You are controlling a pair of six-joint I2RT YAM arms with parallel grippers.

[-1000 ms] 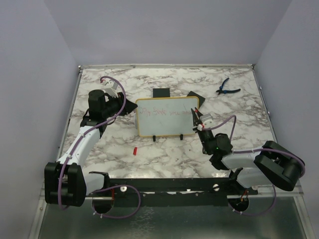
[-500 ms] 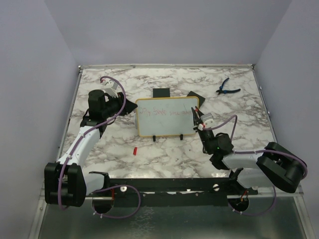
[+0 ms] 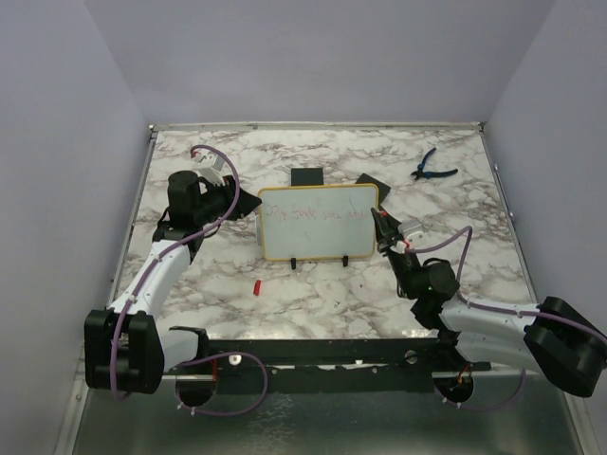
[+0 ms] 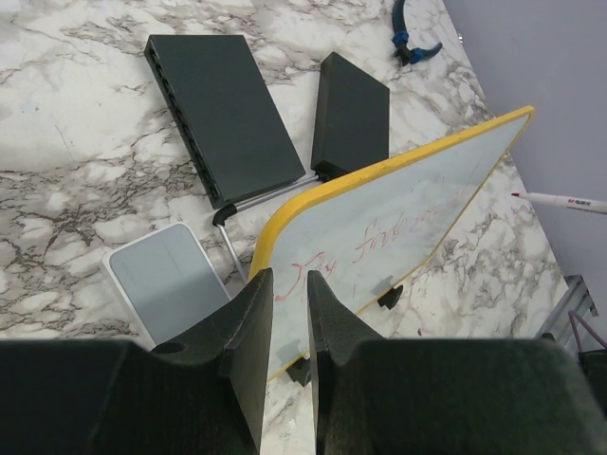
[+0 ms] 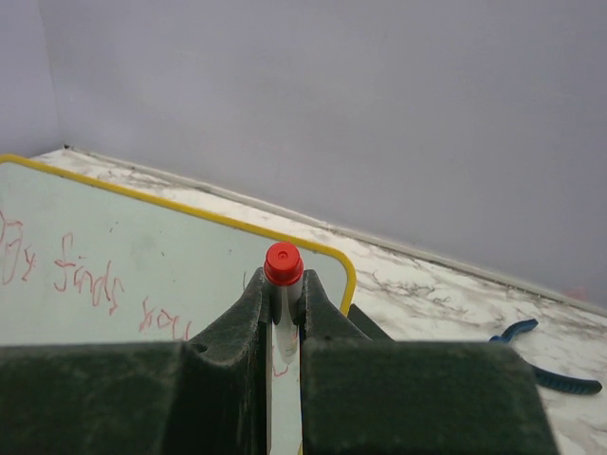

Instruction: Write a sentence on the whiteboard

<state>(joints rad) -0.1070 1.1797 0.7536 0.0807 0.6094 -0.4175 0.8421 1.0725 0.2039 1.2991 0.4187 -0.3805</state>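
The light, stiff whiteboard (image 3: 318, 220) likely tips easily, so steady its yellow frame (image 4: 398, 161) just beyond the almost pressed-together left fingers (image 4: 248, 332); the right fingers (image 5: 245, 332) pinch a marker (image 5: 283, 265).

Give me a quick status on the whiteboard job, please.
Right gripper shut on marker, just right of whiteboard. Left gripper near-shut at its left corner. Red sentence on it. Nothing blocking.

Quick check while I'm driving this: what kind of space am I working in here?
Most likely a lab robot test cell rather than a home or office. The marble-patterned table is boxed in by plain lilac walls, with props such as a whiteboard and pliers set out on it.
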